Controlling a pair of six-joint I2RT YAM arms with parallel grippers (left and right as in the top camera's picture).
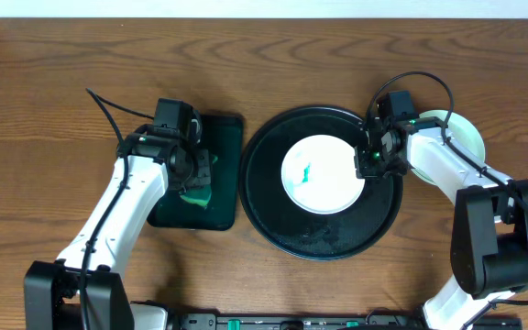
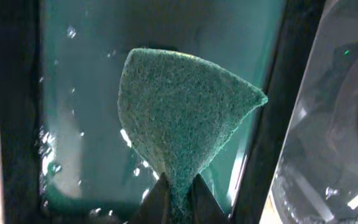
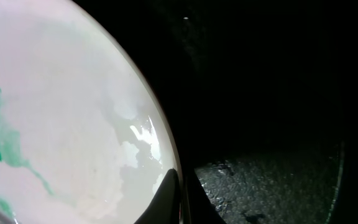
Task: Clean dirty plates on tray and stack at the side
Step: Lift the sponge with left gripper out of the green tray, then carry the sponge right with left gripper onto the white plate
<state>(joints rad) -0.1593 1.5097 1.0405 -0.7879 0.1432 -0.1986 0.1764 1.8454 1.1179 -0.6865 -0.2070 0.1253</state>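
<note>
The white plate (image 1: 324, 179), streaked with a green smear (image 1: 305, 171), is set inside the black tray (image 1: 328, 240). Its rim is clamped between the closed fingertips of the right gripper (image 1: 371, 163), and a mint-green plate (image 1: 461, 133) is seen just behind that gripper's wrist, outside the tray. A green scouring pad (image 2: 179, 112) is pinched tight in the left gripper (image 2: 178, 202) and held out ahead of its fingertips, over the wet dark green tray (image 1: 220, 137) beneath.

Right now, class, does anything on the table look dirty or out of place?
Yes: the white plate on the round black tray carries a green smear near its middle, so it is not clean yet.
</note>
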